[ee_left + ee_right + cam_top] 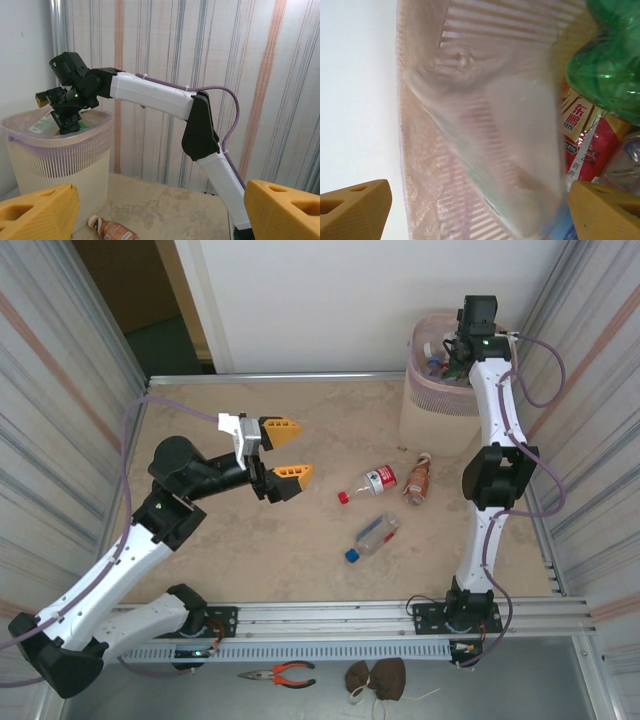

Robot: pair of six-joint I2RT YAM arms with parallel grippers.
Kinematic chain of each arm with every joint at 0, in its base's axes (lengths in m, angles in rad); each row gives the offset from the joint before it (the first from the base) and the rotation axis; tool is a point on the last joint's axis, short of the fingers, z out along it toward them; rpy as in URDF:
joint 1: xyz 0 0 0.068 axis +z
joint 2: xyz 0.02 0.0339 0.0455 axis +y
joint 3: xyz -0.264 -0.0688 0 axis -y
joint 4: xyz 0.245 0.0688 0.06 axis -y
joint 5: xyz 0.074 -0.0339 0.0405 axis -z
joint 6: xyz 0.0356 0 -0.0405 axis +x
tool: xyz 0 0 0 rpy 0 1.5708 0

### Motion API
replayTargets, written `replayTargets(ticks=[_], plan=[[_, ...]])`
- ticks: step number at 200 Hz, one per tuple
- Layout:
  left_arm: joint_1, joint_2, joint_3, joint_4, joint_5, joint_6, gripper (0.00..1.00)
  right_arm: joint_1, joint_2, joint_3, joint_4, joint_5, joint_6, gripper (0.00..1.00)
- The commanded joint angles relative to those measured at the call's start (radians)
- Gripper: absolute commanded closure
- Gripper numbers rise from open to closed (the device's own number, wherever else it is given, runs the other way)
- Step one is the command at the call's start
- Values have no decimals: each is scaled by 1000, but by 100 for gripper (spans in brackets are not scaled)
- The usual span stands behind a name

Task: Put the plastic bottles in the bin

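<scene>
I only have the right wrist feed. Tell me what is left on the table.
Observer: Three bottles lie on the table: a red-capped bottle, a brownish bottle and a blue-capped bottle.
Operator: Give me the left hand's state.
Observer: The left hand is open and empty, above the table to the left of the red-capped bottle.
Operator: Now name the bottle nearest the bin.
Observer: The brownish bottle. It lies just in front of the bin, close to its foot.
</scene>
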Motion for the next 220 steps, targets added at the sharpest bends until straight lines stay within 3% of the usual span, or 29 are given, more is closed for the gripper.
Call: replayTargets(ticks=[1, 55, 119, 150, 220], plan=[[5, -12, -7, 38, -5, -19, 14, 6, -59, 21, -78, 56, 18, 8], [5, -14, -21, 57, -8, -39, 14, -2, -123, 11, 13, -5, -157, 19], [6, 7, -20, 49, -9, -45, 15, -53, -119, -32, 185, -173, -392, 34], [5, 20, -19, 51, -8, -48, 15, -86, -59, -6, 253, -280, -464, 46], [9, 48, -12, 49, -10, -58, 15, -82, 159, 75, 282, -485, -480, 58]])
